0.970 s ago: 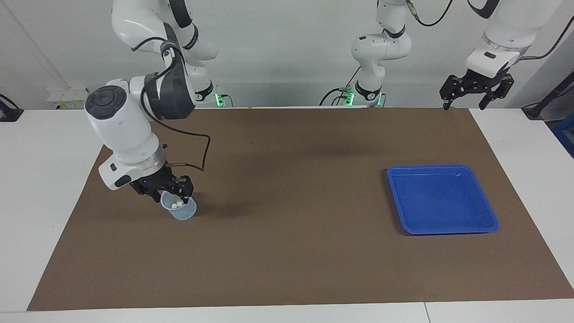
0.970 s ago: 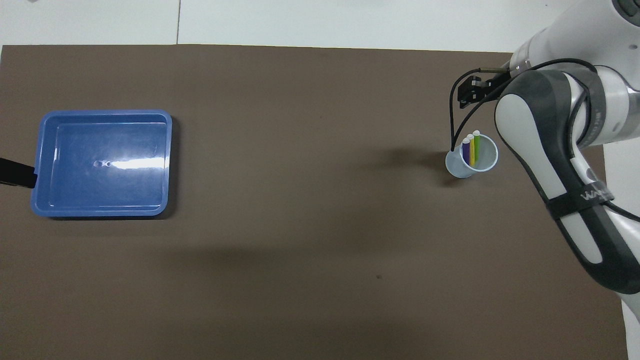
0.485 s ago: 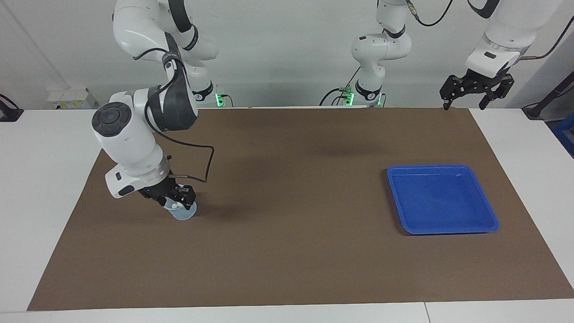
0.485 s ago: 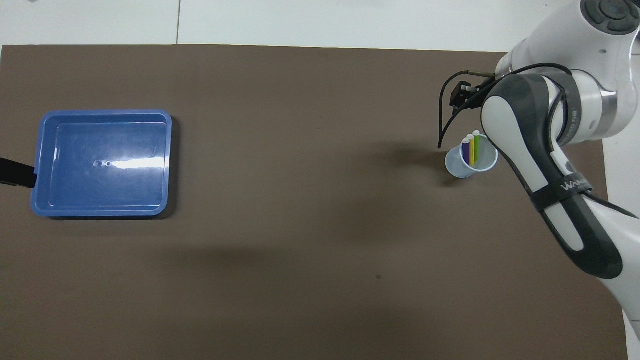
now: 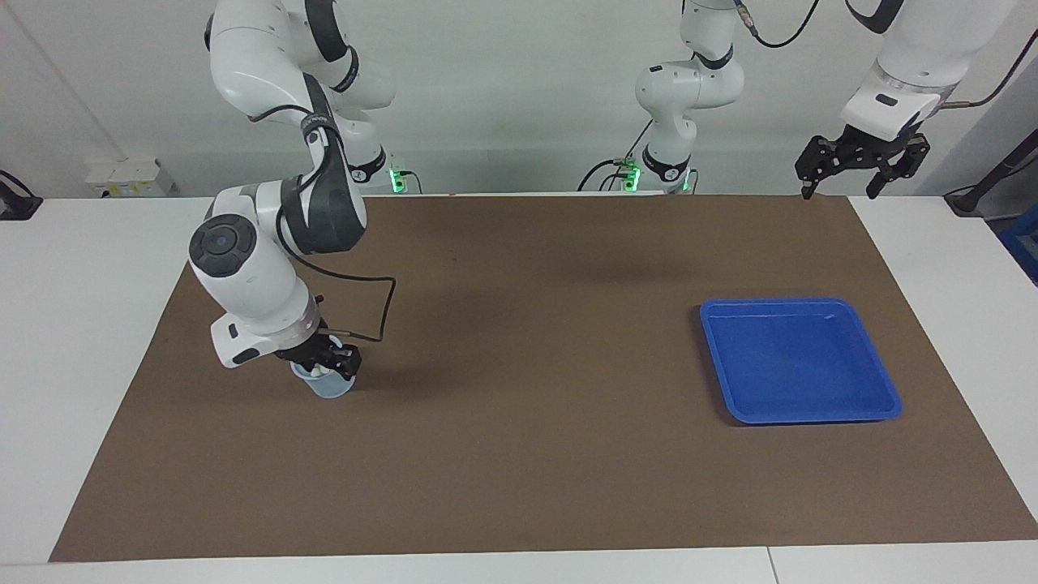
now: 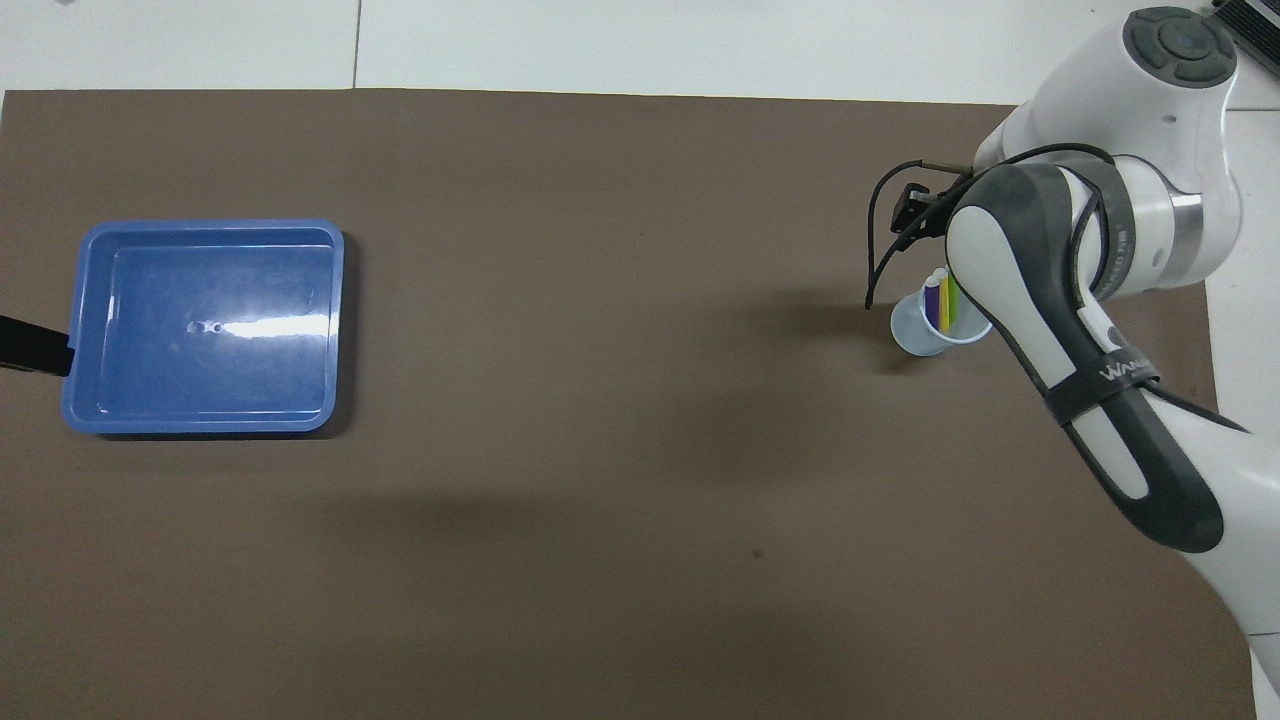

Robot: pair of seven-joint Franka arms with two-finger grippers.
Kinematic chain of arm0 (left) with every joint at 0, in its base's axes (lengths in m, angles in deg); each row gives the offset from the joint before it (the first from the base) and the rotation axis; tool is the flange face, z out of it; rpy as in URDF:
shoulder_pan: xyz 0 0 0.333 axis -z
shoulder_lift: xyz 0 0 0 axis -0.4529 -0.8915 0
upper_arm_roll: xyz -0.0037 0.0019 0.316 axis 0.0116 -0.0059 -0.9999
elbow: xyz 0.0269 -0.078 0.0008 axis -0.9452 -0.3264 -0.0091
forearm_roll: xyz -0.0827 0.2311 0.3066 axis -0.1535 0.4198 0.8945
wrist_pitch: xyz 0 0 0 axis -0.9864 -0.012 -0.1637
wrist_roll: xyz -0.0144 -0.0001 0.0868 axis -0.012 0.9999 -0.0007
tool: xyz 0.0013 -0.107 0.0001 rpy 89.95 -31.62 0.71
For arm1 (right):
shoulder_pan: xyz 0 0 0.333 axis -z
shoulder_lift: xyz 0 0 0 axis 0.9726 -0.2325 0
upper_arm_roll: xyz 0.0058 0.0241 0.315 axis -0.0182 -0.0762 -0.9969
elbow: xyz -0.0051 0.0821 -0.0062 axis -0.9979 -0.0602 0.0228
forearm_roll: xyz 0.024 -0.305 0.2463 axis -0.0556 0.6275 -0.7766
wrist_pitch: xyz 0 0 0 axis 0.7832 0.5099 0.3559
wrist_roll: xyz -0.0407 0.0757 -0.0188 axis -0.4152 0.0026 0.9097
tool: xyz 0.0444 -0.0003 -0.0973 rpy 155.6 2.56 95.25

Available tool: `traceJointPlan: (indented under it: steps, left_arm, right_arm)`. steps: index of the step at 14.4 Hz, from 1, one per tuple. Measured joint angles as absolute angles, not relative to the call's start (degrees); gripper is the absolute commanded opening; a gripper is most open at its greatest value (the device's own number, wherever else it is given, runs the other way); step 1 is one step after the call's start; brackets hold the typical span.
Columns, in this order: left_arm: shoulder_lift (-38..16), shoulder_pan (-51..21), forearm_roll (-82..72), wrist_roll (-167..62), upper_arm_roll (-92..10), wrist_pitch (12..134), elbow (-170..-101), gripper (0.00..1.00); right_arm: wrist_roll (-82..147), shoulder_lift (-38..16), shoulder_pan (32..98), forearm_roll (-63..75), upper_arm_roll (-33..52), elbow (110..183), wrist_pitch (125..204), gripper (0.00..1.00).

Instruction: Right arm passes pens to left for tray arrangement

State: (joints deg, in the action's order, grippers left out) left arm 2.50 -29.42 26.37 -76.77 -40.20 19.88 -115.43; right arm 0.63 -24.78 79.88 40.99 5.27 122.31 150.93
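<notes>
Translucent, pale-bluish plastic forms the small cup (image 5: 328, 385) standing upright on the brown mat (image 5: 519, 454) toward the right arm's end of the table, and it holds the three slim marker pens (image 6: 941, 302), purple, yellow and green, on end with their pale tips up. Stood like that, the pens offer their tops to a grasp from above, which seems to be why the right arm's black two-finger gripper (image 5: 328, 362) is coming down toward the cup, not yet at the pen tips. Its fingers have not closed on a pen; the arm's own body hides them from above.

The shallow bright blue plastic tray (image 5: 880, 381) lies flat and empty toward the left arm's end, with no pen in it yet. The left arm's black gripper (image 5: 838, 172) waits raised near the tray's outer edge, fingers spread apart and holding nothing, likely parked clear until a pen is offered.
</notes>
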Motion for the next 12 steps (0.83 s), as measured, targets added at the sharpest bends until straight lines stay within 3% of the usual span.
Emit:
traceJointPlan:
  steps: [12]
  left_arm:
    - [2.82, -29.47, 26.37, -76.82, -40.64, 20.05, -115.41, 1.00]
  right_arm:
    - [-0.67, -24.78, 79.01, 44.93, 5.34, 123.71, 148.67, 0.66]
